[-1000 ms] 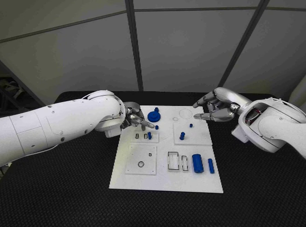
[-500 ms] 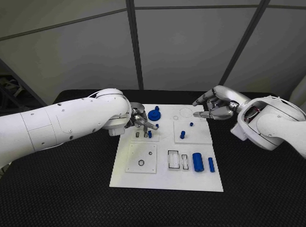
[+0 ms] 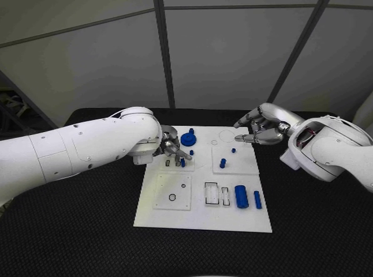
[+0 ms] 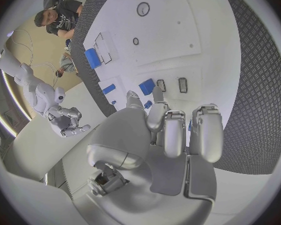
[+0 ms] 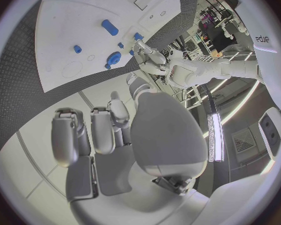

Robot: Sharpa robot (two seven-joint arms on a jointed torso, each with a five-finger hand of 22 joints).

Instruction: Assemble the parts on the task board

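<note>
The white task board point(image 3: 199, 212) lies mid-table. My left hand point(image 3: 171, 148) reaches down over its far left part, fingertips right beside a small blue part point(image 3: 182, 163) that stands by the slots; whether the fingers grip it I cannot tell. In the left wrist view that part point(image 4: 147, 86) shows just past the fingertips point(image 4: 158, 96). A round blue part point(image 3: 187, 140) stands behind the hand. My right hand point(image 3: 261, 130) hovers over the board's far right corner, thumb and fingers apart, holding nothing. Two small blue pegs point(image 3: 222, 164) stand on the right plate.
A thick blue cylinder point(image 3: 241, 198) and a thin one point(image 3: 257, 199) lie at the board's near right, beside outlined rectangular slots point(image 3: 211, 194). A black ring point(image 3: 171, 199) marks the near left plate. Black table point(image 3: 78, 231) surrounds the board.
My left arm has shifted slightly toward the board, the hand staying by the small blue part. The right hand has barely moved.
</note>
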